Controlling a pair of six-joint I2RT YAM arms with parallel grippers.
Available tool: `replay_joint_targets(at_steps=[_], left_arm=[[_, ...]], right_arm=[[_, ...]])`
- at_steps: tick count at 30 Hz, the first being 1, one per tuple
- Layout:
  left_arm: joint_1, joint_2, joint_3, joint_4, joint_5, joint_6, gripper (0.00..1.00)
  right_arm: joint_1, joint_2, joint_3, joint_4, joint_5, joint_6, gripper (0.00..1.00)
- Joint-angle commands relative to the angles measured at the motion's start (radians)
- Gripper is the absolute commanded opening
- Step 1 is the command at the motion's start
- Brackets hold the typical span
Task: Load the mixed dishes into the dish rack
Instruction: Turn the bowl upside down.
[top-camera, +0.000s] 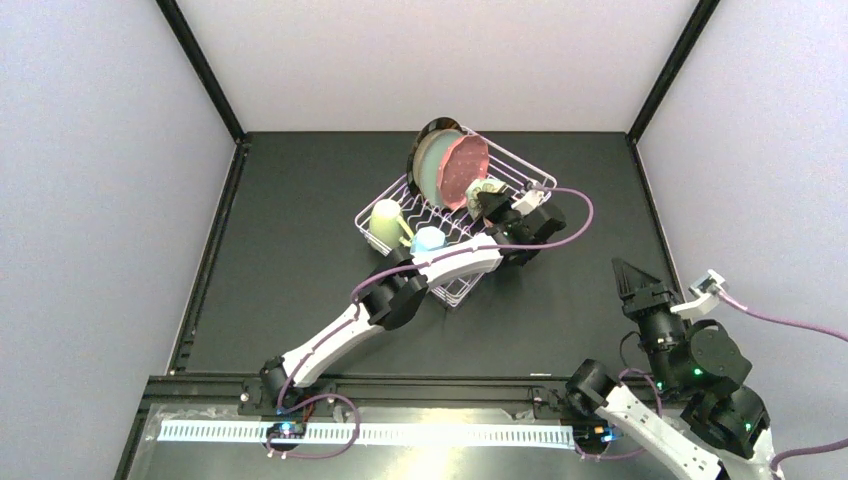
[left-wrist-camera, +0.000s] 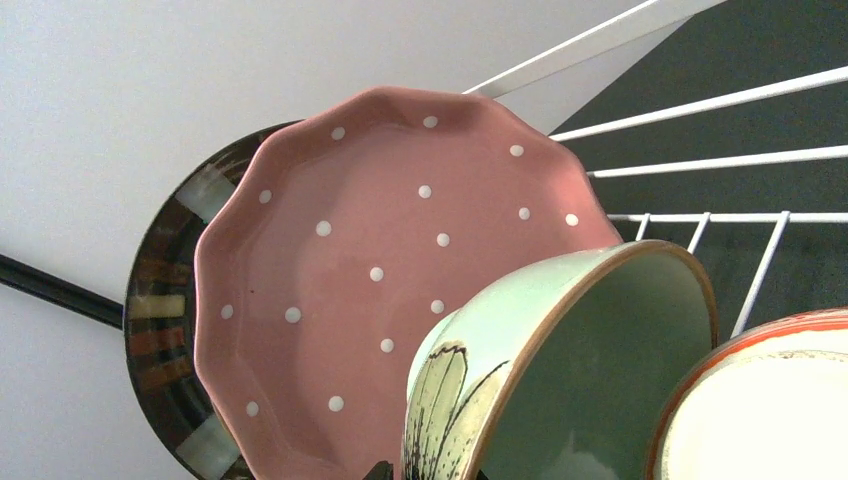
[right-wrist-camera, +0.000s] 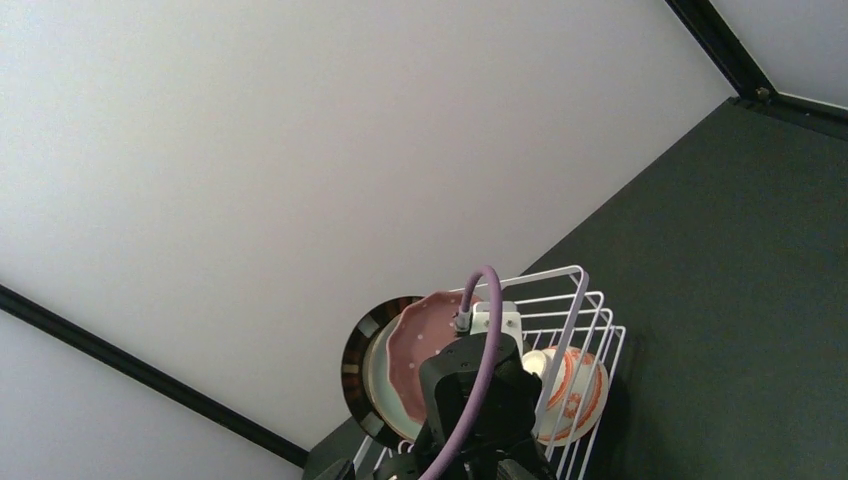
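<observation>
Pale walls box in a dark counter (top-camera: 300, 250), with the white wire dish rack (top-camera: 520, 167) toward 12 o'clock. At the rack's 11 o'clock end three plates stand upright: the cream plate with dark striped rim (left-wrist-camera: 160, 310), the teal flower plate (top-camera: 428, 165) and the pink dotted scalloped plate (left-wrist-camera: 380, 260). The light green mug (top-camera: 386, 218) and blue mug (top-camera: 428, 240) sit at 8 o'clock. The left claw (top-camera: 490, 207) reaches in by the tilted mint bowl (left-wrist-camera: 600, 370) and the red-orange bowl (left-wrist-camera: 770, 400) (fingers hidden, so I cannot tell its grip). The right claw (top-camera: 630, 275), at 4 o'clock, is closed and holds nothing.
</observation>
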Motion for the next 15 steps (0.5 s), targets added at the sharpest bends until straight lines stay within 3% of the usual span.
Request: replay_joint_targets(at_steps=[1, 15], left_arm=[[-0.058, 0.034, 0.043, -0.075, 0.049, -0.072, 0.36], [-0.096, -0.058, 0.043, -0.183, 0.092, -0.194, 0.45]], right_arm=[[-0.002, -0.010, 0.033, -0.047, 0.012, 0.020, 0.82], [-0.002, 0.040, 0.081, -0.036, -0.026, 0.017, 0.82]])
